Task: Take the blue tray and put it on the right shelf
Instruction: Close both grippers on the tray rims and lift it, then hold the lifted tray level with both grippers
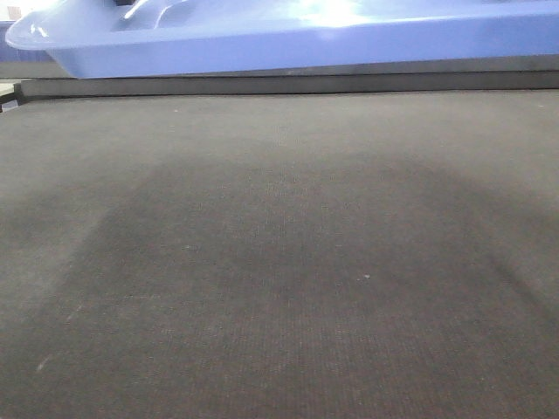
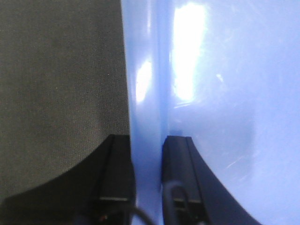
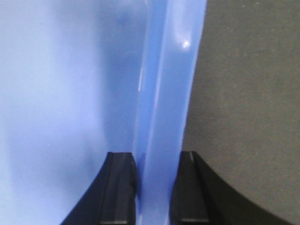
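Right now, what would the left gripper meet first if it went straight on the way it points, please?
The tray: the left gripper straddles its rim, so the rim would run deeper into it. Beside the rim lies the mat; how far off is unclear.

You get little of room: dark grey woven-textured counter [image 1: 279,262] fills all views, raised grey edge strip [image 1: 288,85] at far side, glossy blue tray [image 1: 262,39] above. Plain work surface; lab, shop or workshop, cannot tell.

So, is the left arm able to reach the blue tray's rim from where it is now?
Yes, it seems so: the left pincer straddles the rim of the blue tray, one finger each side, nothing in between.
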Action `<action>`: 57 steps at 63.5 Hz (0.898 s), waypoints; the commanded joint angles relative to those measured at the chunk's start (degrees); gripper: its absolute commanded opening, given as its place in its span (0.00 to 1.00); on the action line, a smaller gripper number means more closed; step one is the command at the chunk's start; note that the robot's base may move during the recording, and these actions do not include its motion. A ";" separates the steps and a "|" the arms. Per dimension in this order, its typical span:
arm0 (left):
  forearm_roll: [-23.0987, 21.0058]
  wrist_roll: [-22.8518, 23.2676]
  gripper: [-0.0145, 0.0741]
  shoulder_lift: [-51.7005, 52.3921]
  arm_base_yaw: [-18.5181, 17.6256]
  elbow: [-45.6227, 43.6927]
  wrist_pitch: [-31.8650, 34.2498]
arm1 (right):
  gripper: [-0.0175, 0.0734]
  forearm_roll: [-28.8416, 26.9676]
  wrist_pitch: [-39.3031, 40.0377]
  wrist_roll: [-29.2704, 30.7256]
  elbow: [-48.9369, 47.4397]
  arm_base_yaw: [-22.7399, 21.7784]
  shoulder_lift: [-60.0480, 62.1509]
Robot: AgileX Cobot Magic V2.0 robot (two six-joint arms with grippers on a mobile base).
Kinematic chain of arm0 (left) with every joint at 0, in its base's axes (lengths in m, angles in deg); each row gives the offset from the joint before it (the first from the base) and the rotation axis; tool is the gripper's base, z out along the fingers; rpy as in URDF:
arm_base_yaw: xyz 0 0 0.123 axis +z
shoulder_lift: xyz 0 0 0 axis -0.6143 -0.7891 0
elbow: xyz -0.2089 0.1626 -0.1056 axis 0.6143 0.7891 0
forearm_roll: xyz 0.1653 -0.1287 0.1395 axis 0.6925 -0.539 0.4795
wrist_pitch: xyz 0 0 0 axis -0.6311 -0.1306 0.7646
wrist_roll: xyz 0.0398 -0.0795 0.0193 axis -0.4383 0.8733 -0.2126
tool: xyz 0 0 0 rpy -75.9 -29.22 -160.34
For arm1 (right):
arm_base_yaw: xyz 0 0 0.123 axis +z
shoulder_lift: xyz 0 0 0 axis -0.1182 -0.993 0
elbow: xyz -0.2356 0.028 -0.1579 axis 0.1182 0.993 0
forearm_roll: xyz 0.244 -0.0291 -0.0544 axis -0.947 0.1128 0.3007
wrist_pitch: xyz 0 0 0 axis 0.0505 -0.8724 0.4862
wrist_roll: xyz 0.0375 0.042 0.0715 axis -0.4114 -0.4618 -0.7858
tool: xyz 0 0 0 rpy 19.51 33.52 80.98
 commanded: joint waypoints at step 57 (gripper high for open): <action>1.07 -1.13 0.12 7.59 -2.76 0.38 -7.25 | 0.23 -6.70 -5.71 7.80 -2.42 -0.06 3.70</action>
